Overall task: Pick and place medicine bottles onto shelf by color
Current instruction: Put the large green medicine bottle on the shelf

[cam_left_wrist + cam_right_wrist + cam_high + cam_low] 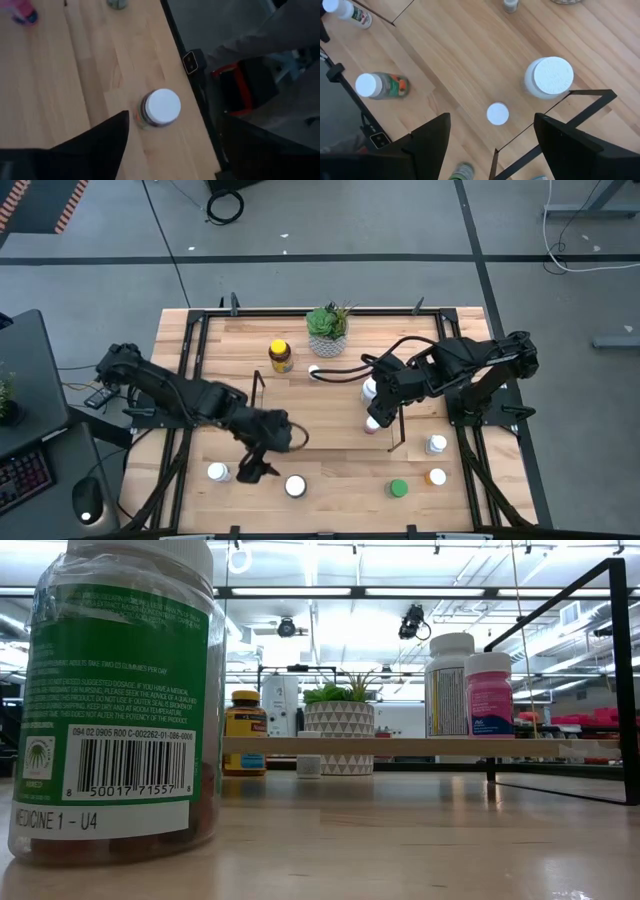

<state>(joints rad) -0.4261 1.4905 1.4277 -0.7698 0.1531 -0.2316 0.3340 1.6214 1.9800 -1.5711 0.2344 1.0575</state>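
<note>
Medicine bottles (pixel 296 486) stand scattered on the pale plank tabletop (pixel 330 405), several along its near edge, an amber one (pixel 281 356) and a potted plant (pixel 327 330) by the far edge. Two more sit on the wire shelf (pixel 420 746). Left gripper (pixel 258 465) hovers near the front edge, jaws wide, empty. Right gripper (pixel 378 402) hangs over the shelf, jaws apart, empty. Grey floor and cables surround the tabletop.
</note>
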